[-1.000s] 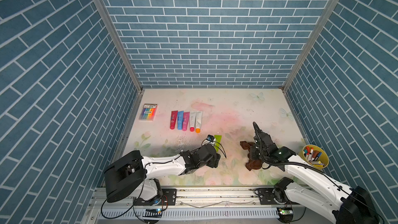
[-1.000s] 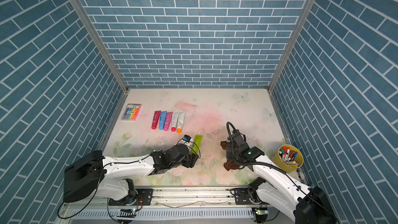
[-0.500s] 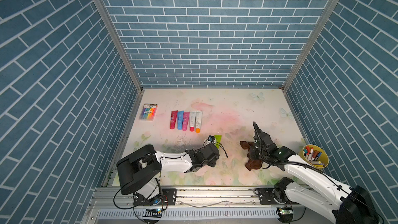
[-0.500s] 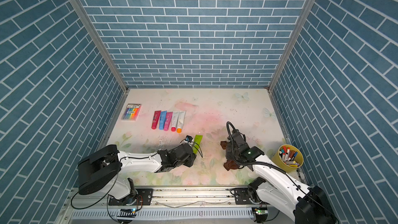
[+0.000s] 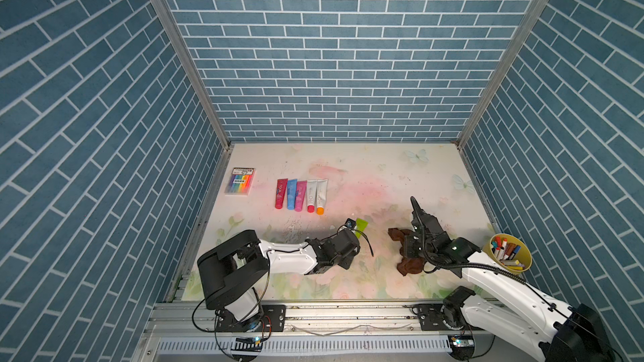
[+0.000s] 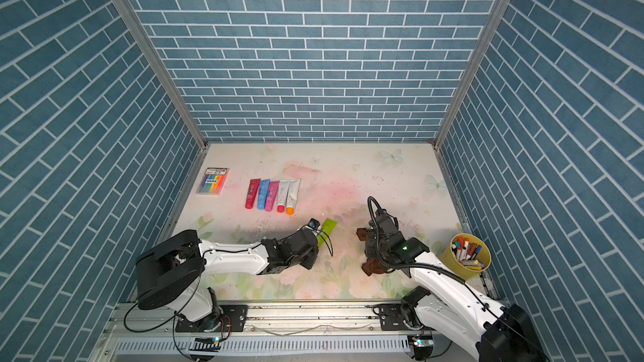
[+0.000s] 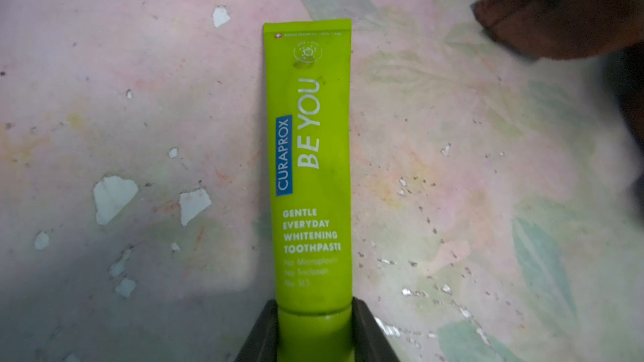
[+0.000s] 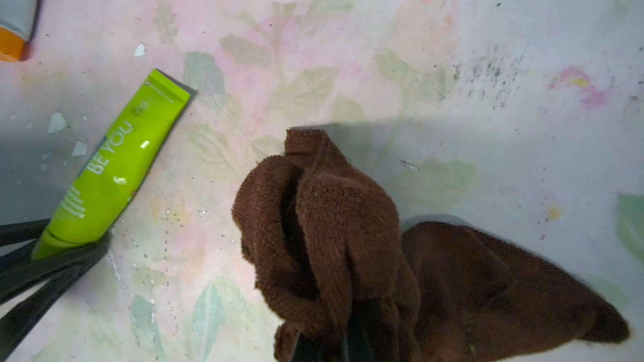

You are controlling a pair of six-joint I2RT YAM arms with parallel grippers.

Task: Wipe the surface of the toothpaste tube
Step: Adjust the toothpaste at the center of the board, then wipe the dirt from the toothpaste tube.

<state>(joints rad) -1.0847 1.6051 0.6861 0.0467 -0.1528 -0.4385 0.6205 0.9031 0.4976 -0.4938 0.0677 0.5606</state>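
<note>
A lime-green toothpaste tube (image 7: 310,168) lies flat on the floral tabletop, about midway across near the front in both top views (image 5: 361,227) (image 6: 328,226). My left gripper (image 7: 315,311) is shut on its cap end, one black finger pressed to each side of the cap. The tube's flat crimped end points away from the gripper. My right gripper (image 8: 324,339) is shut on a bunched brown cloth (image 8: 331,221), which droops onto the table to the right of the tube (image 8: 111,172). Cloth (image 5: 411,266) and tube are apart.
Several coloured tubes (image 5: 301,195) lie in a row behind the green one, with a box of markers (image 5: 239,181) further left. A yellow cup (image 6: 449,255) of markers stands at the front right. Blue brick walls close in three sides.
My left gripper's jaws have closed in onto the tube's cap, and the left gripper has come down a little. The right arm and cloth have stayed put.
</note>
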